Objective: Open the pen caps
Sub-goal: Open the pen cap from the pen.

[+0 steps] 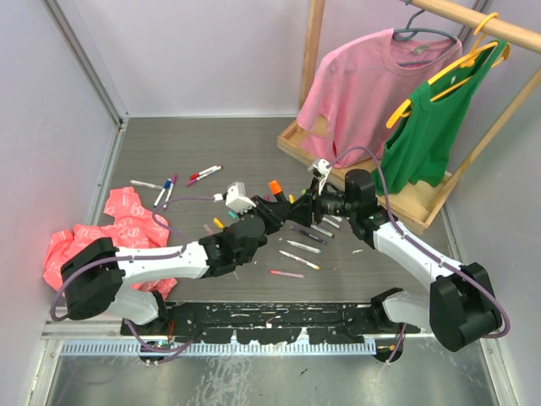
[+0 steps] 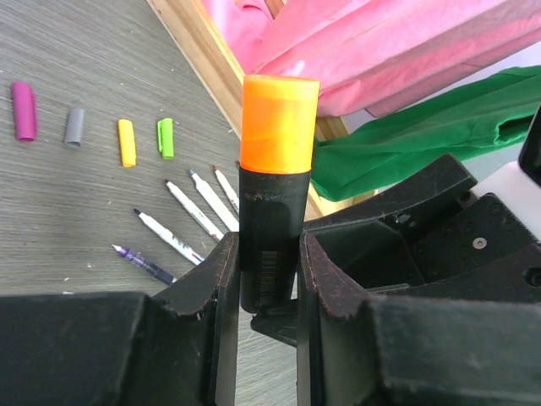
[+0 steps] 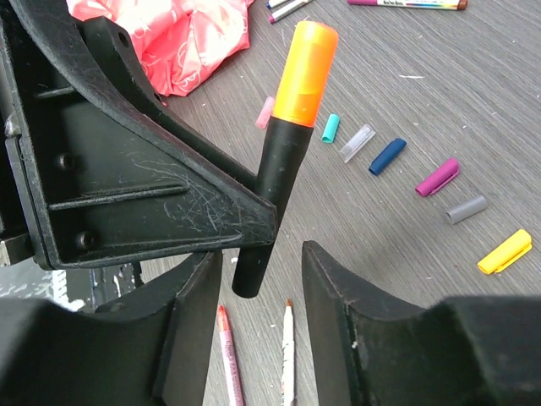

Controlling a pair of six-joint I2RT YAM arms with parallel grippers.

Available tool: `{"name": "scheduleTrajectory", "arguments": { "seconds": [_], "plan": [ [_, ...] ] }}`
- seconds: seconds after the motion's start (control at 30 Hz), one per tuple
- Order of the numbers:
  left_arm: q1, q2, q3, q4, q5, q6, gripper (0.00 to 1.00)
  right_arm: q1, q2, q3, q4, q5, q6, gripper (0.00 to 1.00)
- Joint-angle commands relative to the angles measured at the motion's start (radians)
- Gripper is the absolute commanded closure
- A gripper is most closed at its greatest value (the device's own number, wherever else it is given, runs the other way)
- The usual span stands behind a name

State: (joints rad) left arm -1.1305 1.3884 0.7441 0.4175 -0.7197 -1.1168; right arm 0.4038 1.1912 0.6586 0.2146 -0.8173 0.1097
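Thin pens (image 1: 302,246) lie on the grey worktop (image 1: 211,144). Above them the left fingers (image 2: 215,288) squeeze the fat black marker (image 2: 269,245), orange cap (image 2: 279,123) still on top. The right fingers (image 3: 338,296) are apart, one each side of the marker's bottom end, not gripping it. Little loose caps (image 2: 126,142) lie nearby. Far back hang a pink shirt (image 1: 363,85) and a green top (image 1: 431,135).

hidden: lower barrel of the marker (image 2: 269,203), inside the left gripper (image 2: 268,254) | cut off: coloured pen (image 3: 406,2), top edge, right wrist view | partly covered: loose pens (image 1: 303,246) under the arms, top view
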Motion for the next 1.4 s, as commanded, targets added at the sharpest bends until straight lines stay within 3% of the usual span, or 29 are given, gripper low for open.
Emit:
{"name": "scheduleTrajectory", "arguments": {
  "seconds": [0.0,0.1,0.2,0.4,0.53,0.77,0.83,0.9,0.97,1.07,1.2,1.27,1.37],
  "plan": [
    [-0.019,0.017,0.040,0.061,-0.008,-0.039,1.00,0.004,-0.005,0.039,0.056,-0.007,0.012,0.55],
    [-0.020,0.012,0.036,0.074,-0.001,-0.045,0.99,0.004,-0.004,0.044,0.051,-0.005,0.013,0.62],
    [-0.020,0.005,0.026,0.093,0.010,-0.040,0.95,0.004,-0.003,0.056,0.035,0.000,0.013,0.76],
    [-0.020,-0.023,-0.021,0.118,0.025,-0.034,0.59,-0.019,-0.023,0.074,0.014,-0.019,0.033,0.98],
    [-0.019,-0.065,-0.079,0.174,0.032,0.015,0.40,-0.048,-0.026,0.081,0.016,-0.061,0.063,0.99],
    [0.006,-0.257,-0.182,0.190,0.108,0.250,0.02,-0.083,-0.010,0.112,-0.014,-0.161,0.076,0.99],
    [0.037,-0.326,-0.231,0.239,0.219,0.352,0.02,-0.089,-0.004,0.128,-0.042,-0.200,0.060,0.99],
    [0.097,-0.387,-0.274,0.304,0.419,0.453,0.02,-0.093,0.008,0.142,-0.068,-0.251,0.040,0.99],
    [0.180,-0.445,-0.287,0.298,0.603,0.460,0.02,-0.096,0.023,0.158,-0.093,-0.311,0.017,0.99],
    [0.319,-0.478,-0.270,0.259,0.833,0.431,0.02,-0.098,0.042,0.181,-0.138,-0.388,-0.021,0.99],
    [0.476,-0.443,-0.254,0.350,1.064,0.318,0.02,-0.099,0.052,0.190,-0.159,-0.468,-0.044,0.99],
    [0.519,-0.398,-0.235,0.406,1.130,0.265,0.00,-0.099,0.054,0.190,-0.158,-0.494,-0.044,0.99],
    [0.532,-0.319,-0.196,0.496,1.218,0.218,0.10,-0.098,0.058,0.193,-0.158,-0.510,-0.043,0.99]
  ]
}}
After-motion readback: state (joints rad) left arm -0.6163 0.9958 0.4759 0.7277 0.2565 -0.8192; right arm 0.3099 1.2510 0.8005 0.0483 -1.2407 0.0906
